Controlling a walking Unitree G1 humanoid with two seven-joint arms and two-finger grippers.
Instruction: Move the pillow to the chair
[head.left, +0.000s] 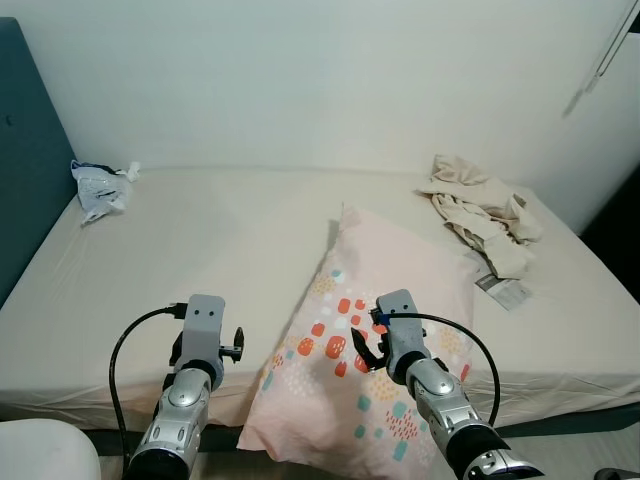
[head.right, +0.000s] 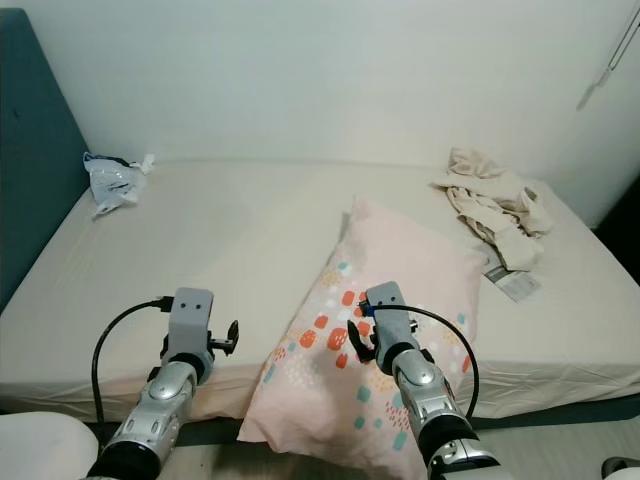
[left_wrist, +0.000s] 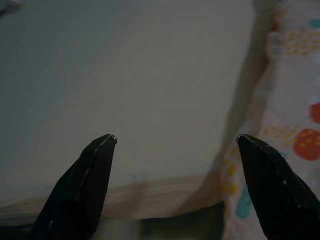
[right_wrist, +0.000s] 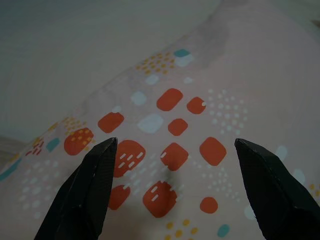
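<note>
A pale pink rectangular pillow (head.left: 375, 340) printed with red, teal and yellow rounded squares and dots lies on the wide bed with a beige fitted sheet (head.left: 200, 250), set at a slant near the front edge, its lower corner hanging over the side of the mattress. No brand, label or writing can be read anywhere; a small white tag or card (head.left: 505, 291) lies on the sheet just right of the pillow, its print too small to make out.

The right gripper (right_wrist: 175, 145) hovers low above the patterned part of the pillow, its two black fingers (right_wrist: 85, 195) spread wide with the red squares showing between them; whether the tips touch the fabric cannot be told. The left gripper (left_wrist: 175, 140) hangs over the bare sheet by the bed's front edge, just left of the pillow's side, its fingers (left_wrist: 85, 190) also spread apart and holding nothing.

Further back on the right lies a crumpled cream cloth garment (head.left: 480, 210), and at the far left a scrunched white and blue plastic bag (head.left: 100, 187) beside the dark teal padded headboard (head.left: 25, 150). A white wall (head.left: 320, 70) runs behind the bed. Nothing lies between the grippers and the pillow
</note>
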